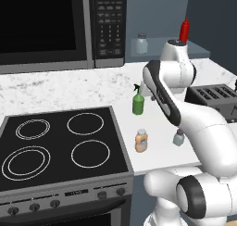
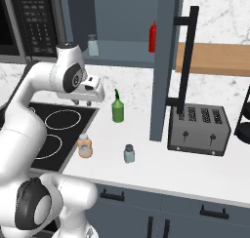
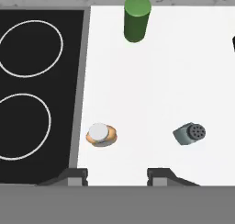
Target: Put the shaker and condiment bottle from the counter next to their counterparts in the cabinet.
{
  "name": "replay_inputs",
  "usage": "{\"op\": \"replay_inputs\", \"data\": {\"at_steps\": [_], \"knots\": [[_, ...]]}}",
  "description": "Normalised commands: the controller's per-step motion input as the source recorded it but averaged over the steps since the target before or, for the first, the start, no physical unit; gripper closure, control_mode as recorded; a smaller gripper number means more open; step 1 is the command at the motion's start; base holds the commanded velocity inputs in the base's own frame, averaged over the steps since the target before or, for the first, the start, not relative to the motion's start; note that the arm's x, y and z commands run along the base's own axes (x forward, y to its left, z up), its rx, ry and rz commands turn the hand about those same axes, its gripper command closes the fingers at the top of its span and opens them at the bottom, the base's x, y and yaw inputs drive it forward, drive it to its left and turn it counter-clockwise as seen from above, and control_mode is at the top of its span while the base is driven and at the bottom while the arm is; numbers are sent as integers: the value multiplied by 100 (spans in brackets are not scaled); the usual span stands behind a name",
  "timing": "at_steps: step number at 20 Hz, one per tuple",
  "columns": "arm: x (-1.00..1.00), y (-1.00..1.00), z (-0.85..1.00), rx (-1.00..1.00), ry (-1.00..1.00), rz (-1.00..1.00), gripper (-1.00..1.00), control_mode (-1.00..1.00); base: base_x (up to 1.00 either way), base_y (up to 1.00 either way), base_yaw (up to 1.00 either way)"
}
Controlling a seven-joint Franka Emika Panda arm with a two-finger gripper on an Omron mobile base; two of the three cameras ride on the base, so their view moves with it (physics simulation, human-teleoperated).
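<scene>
Small grey-blue translucent shaker (image 3: pixel 189 133) and orange-amber condiment bottle (image 3: pixel 102 135) both stand on the white speckled counter (image 3: pixel 160 81), apart, untouched. Gripper (image 3: pixel 117 175) hovers high above them, jaws open and empty, probably surveying before choosing. Green spray bottle (image 3: pixel 137 17) stands farther back.

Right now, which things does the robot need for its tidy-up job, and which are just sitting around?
Needed:
- shaker on the counter
- condiment bottle on the counter
- cabinet shelf, where the other shaker and the red squeeze bottle stand

Just sitting around:
- green spray bottle
- toaster
- stove
- microwave
</scene>
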Motion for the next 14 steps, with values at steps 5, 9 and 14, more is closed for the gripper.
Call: {"op": "replay_inputs", "data": {"at_steps": [5, 9, 14], "knots": [[-12, 1, -2, 0, 0, 0, -100, -100, 0, 0, 0], [-38, 5, -12, 0, -4, 0, -100, -100, 0, 0, 0], [-48, 17, -22, 0, -12, -14, -100, -100, 0, 0, 0]]}}
